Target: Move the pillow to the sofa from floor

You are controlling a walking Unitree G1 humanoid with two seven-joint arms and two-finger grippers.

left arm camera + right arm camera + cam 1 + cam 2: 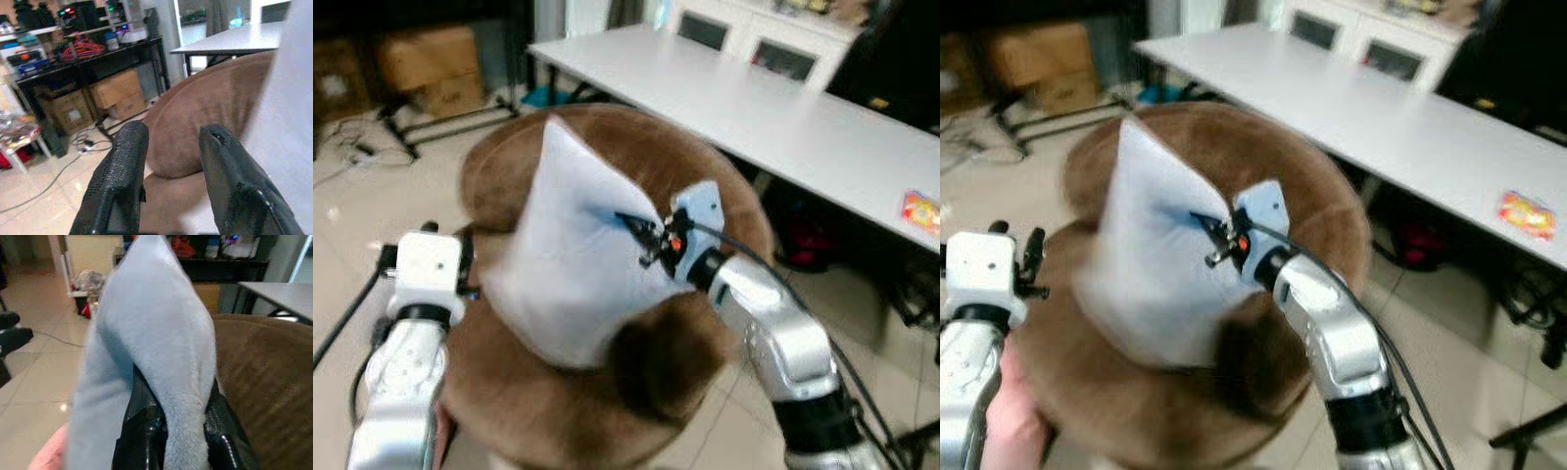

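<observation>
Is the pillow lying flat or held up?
Held up: right gripper pinches a fold of the pillow, its corner pointing upward above the sofa.

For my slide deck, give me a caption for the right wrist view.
Right gripper pinching a fold of the pale blue pillow beside the brown sofa.

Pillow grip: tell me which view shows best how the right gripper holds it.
The right wrist view: the pillow is pinched in a fold between the right gripper's black fingers. The eye views show the whole pale pillow held over the brown sofa, the grip small and blurred. The left wrist view catches just the pillow's edge beside the open left gripper.
</observation>
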